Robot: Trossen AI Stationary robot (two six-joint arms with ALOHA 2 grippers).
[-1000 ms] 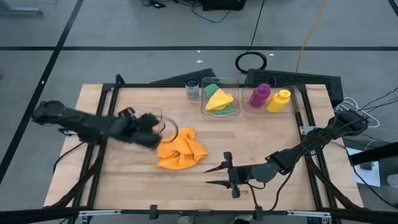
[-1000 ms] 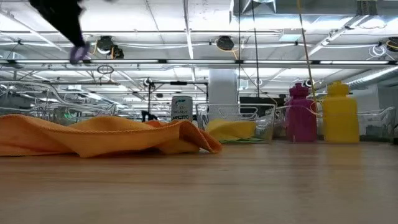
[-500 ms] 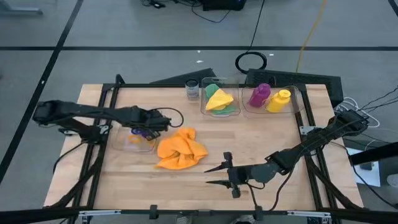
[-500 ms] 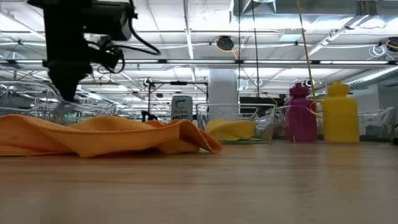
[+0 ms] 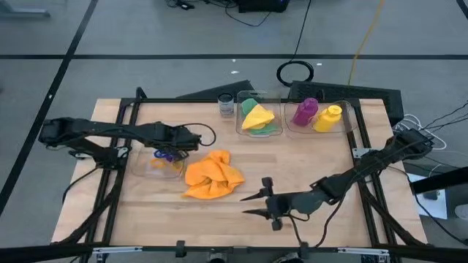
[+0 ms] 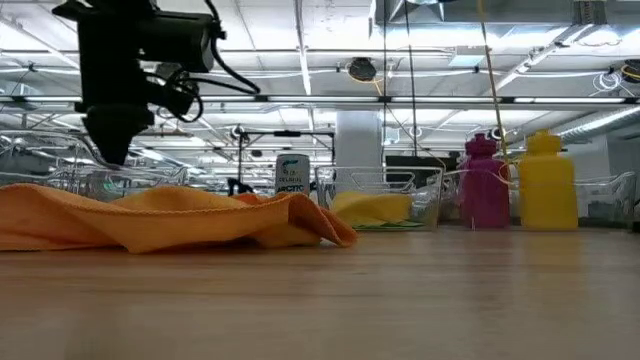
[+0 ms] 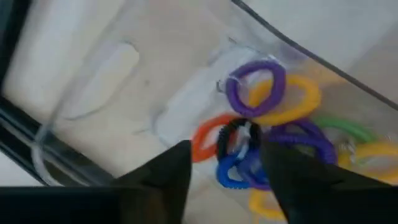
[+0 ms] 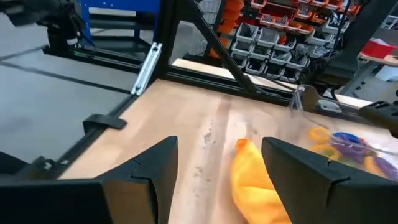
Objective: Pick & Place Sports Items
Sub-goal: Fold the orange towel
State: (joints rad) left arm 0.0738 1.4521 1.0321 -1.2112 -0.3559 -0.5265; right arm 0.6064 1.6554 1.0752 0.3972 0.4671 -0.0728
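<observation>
Several coloured elastic rings (image 7: 267, 118) lie on the floor of a clear plastic box (image 5: 150, 166) at the table's left; they also show in the high view (image 5: 167, 154). My left gripper (image 7: 227, 180) is open and points down into this box, one finger on either side of the black and blue rings; it also shows in the low view (image 6: 110, 150). An orange cloth (image 5: 212, 175) lies crumpled on the table's middle. My right gripper (image 5: 252, 205) is open and empty, well above the table near its front edge, pointing toward the cloth (image 8: 255, 180). My left gripper points down over the rings (image 7: 239, 155) in the clear box with its fingers apart. I cannot tell whether its fingertips touch a ring or the box floor, because the fingers hide their own tips.
At the far edge stand a clear box (image 5: 257, 117) with yellow and green cloths, a clear box (image 5: 316, 115) with a purple and a yellow bottle, and a small can. Bare wood lies between the orange cloth and the far boxes.
My left gripper has come down from high above the table to the clear box of rings, and its arm has swung toward the far edge. Over the last half second it has kept almost still. The orange cloth has not moved.
</observation>
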